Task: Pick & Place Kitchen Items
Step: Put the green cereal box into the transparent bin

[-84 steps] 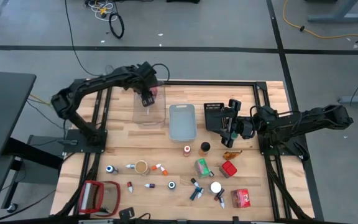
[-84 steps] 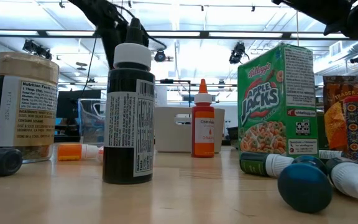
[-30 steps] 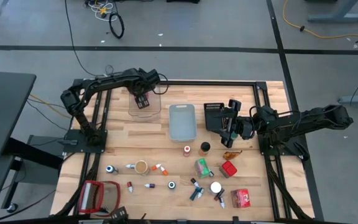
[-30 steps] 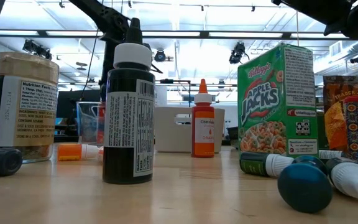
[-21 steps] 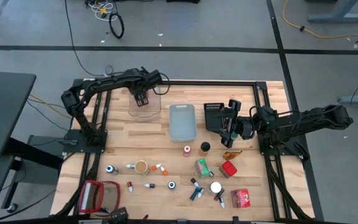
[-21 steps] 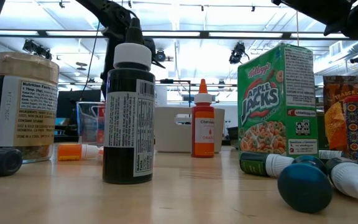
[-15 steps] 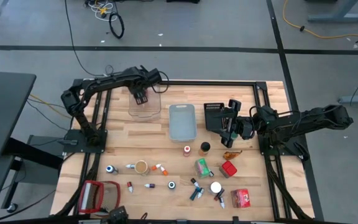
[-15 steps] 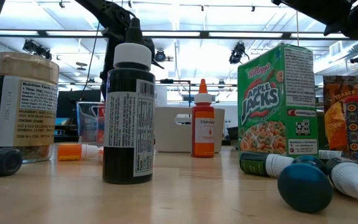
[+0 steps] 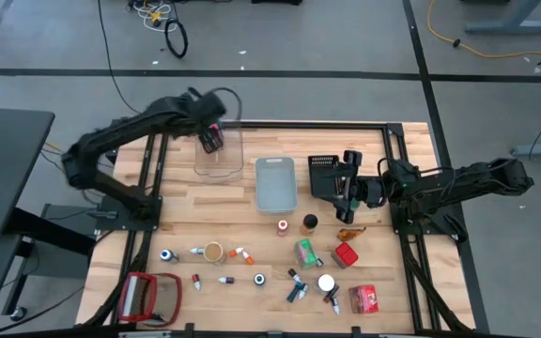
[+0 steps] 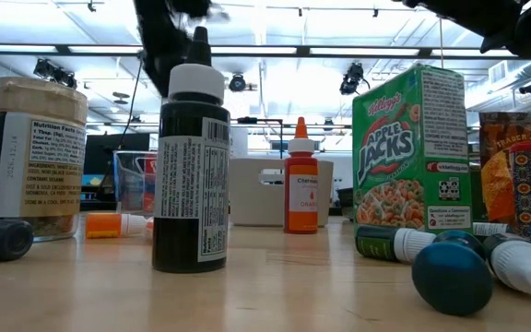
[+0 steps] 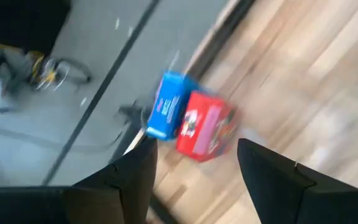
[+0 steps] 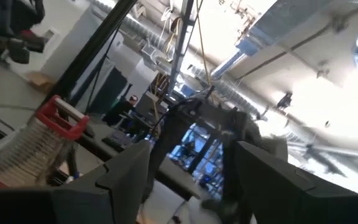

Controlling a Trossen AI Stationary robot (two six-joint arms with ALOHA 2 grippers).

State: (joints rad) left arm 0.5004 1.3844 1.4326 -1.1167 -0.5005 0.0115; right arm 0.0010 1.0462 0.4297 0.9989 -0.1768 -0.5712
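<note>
My left gripper (image 9: 212, 139) (image 11: 195, 163) hangs open above the clear bin (image 9: 220, 160) at the table's far left, touching nothing. Beyond its fingers, in the left wrist view, a blue carton (image 11: 168, 106) and a red carton (image 11: 205, 129) lie side by side in that bin. My right gripper (image 9: 347, 190) (image 12: 188, 149) stands open beside the black bin (image 9: 323, 173), pointing slightly upward, with nothing between its fingers. The other kitchen items lie on the table's near half: an orange bottle (image 9: 282, 226), a dark bottle (image 9: 309, 222), a green carton (image 9: 306, 252), a red tin (image 9: 346, 255), a jar (image 9: 214, 252).
A grey bin (image 9: 275, 183) stands between the clear and black bins. A red-framed basket lies at the near left corner. Several small bottles and a red carton (image 9: 363, 299) are strewn along the near edge. In the low view a black bottle (image 10: 192, 175) stands in front.
My left gripper has risen out of the clear bin, most of it in the last half second, rolling as it rose, and has opened wider. The red and blue cartons stay in the bin.
</note>
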